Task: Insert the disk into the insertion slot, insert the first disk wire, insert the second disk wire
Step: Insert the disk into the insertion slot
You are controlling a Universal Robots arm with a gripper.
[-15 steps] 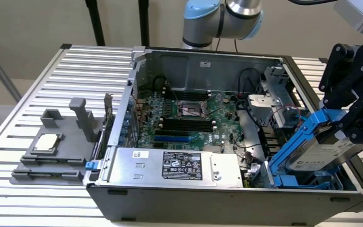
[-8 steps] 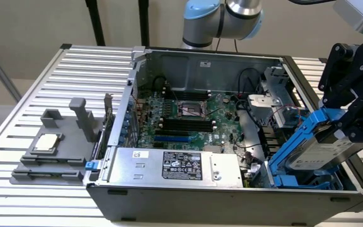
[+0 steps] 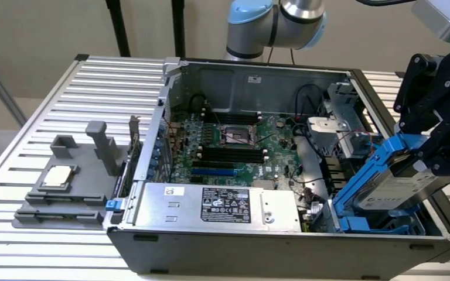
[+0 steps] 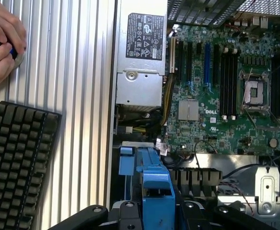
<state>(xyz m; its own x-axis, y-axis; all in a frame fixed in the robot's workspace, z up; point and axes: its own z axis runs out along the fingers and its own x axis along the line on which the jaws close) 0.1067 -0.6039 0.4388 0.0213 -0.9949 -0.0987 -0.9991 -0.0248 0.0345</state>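
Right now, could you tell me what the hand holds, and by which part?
The hand holds the hard drive in its blue carrier, gripped at its raised upper end.

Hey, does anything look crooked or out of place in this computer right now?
The disk, clamped in the gripper, stands steeply tilted, with its lower end down in the corner of the case at the exterior view's right, not lying flat. Nothing looks spilled or broken.
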